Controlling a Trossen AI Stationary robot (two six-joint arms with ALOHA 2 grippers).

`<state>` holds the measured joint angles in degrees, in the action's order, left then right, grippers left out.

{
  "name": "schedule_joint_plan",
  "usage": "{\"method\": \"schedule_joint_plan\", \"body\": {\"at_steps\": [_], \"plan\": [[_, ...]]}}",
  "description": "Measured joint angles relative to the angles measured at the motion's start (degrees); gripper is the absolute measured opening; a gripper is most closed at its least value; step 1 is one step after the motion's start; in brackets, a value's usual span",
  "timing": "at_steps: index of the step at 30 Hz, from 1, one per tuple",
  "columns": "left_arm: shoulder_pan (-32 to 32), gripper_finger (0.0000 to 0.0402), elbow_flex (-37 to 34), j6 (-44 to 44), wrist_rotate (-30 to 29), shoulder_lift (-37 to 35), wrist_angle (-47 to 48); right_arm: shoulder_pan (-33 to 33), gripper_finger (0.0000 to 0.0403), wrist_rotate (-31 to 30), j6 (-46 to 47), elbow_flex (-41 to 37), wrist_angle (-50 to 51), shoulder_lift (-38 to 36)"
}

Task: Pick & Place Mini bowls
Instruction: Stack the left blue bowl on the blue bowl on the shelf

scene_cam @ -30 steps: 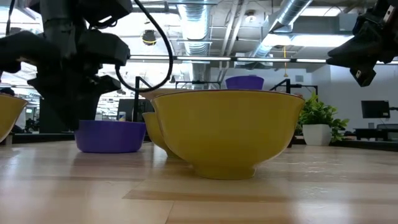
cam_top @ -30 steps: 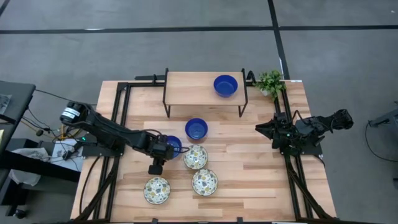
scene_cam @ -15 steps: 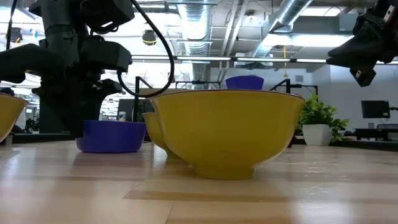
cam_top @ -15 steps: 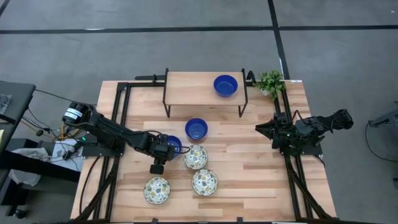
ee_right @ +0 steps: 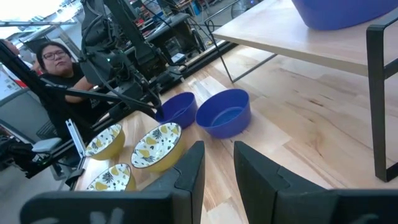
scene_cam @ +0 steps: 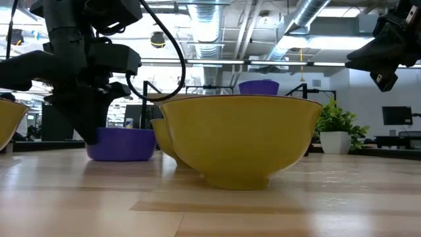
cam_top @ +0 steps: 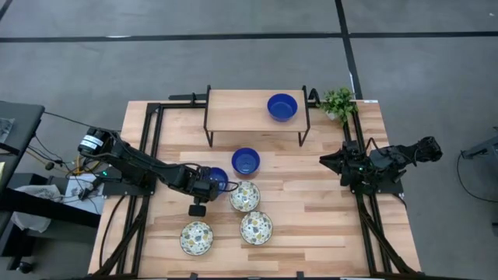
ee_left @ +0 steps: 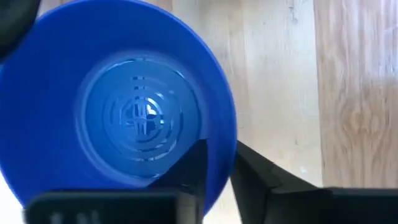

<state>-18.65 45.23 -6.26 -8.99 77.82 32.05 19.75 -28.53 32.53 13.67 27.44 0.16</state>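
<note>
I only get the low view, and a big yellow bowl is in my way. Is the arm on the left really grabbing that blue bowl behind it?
Observer: Yes. The left wrist view shows the left gripper pinching the blue bowl by its rim, one finger inside and one outside.
Operator: What do the yellow bowls look like inside?
Observer: From above, the three patterned bowls are pale inside with speckled leafy prints.
Operator: Where's the other arm?
Observer: The right gripper hangs open near the right edge of the table, holding nothing.
</note>
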Motion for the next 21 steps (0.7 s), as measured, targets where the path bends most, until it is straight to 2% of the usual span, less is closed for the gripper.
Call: {"method": "schedule_joint_plan", "body": {"at_steps": [4, 15, 21], "plan": [[0.00, 0.0013, 0.00, 0.03, -0.21, -0.04, 0.00, 0.00, 0.0075, -0.02, 0.01, 0.00, 0.00, 0.00], [0.00, 0.0008, 0.03, -0.20, -0.03, -1.31, 0.11, 0.00, 0.0075, -0.03, 0.04, 0.00, -0.52, 0.00], [-0.02, 0.0007, 3.81, -0.24, 0.42, -4.87, 5.70, 0.02, 0.0075, -0.02, 0.57, 0.00, -0.52, 0.00]]}}
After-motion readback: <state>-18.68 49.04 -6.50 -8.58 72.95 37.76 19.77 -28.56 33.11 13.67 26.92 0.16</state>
